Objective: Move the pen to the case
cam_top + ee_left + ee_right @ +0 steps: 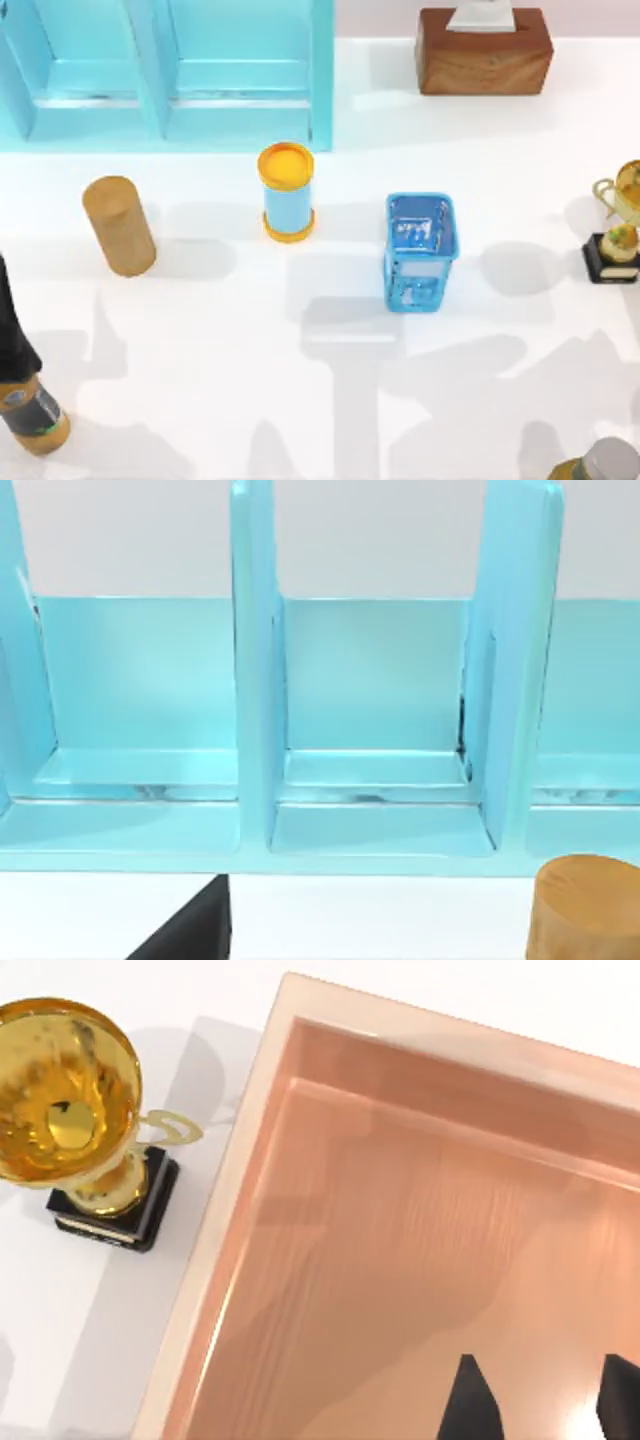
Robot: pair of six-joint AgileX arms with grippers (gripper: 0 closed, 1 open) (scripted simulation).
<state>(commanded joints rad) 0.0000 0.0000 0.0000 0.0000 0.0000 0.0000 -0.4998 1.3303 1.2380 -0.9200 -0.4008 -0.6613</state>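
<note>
You are looking at a light blue shelf unit (165,70) standing along the table's (200,400) far edge at the left, with a wooden tissue box (484,52) sitting at the far right. A tan wooden cylinder (119,226) is standing at the left. A blue can with an orange lid (287,192) is standing near the middle, a blue mesh basket (421,250) beside it. A gold trophy (620,225) is standing at the right edge.

The right hand (545,1405), fingers apart, hangs over a peach tray (420,1260) beside a gold trophy (75,1110).
</note>
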